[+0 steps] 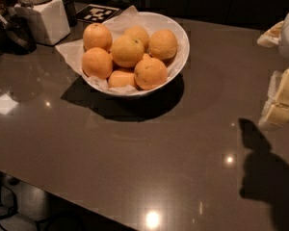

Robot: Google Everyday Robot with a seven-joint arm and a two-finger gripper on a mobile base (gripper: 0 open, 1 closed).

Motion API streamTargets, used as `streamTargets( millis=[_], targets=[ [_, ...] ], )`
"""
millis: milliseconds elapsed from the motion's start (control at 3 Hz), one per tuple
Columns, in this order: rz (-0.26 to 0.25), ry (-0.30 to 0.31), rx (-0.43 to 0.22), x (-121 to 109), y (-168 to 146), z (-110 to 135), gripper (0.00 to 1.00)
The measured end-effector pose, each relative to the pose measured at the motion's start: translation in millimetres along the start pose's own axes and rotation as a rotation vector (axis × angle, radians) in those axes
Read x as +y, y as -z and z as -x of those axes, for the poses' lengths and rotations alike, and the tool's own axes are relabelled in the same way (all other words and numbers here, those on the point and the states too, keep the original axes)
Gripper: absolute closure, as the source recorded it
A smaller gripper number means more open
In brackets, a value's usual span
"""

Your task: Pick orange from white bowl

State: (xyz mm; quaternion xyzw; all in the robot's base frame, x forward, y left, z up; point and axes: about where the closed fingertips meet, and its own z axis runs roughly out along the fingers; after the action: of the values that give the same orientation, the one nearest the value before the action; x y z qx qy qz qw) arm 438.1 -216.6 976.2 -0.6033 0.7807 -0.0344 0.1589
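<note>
The white bowl (179, 36) stands at the back centre of the brown counter, lined with crumpled white paper and holding several oranges. The orange (127, 51) with a small dark speck lies on top in the middle of the pile. The other oranges surround it. My gripper (281, 102) is at the right edge of the view, pale and partly cut off, hanging above the counter well to the right of the bowl and apart from it. Its shadow falls on the counter below it.
A square white canister (47, 19) stands at the back left, with a dark utensil (17, 32) beside it. A black-and-white marker card (97, 13) lies behind the bowl. The counter's front edge (62, 192) runs diagonally at lower left.
</note>
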Motion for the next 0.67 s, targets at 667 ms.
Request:
streamTargets(
  millis=[667],
  targets=[
    [0.017,-0.01,-0.015,-8,7,34,0.0]
  ],
)
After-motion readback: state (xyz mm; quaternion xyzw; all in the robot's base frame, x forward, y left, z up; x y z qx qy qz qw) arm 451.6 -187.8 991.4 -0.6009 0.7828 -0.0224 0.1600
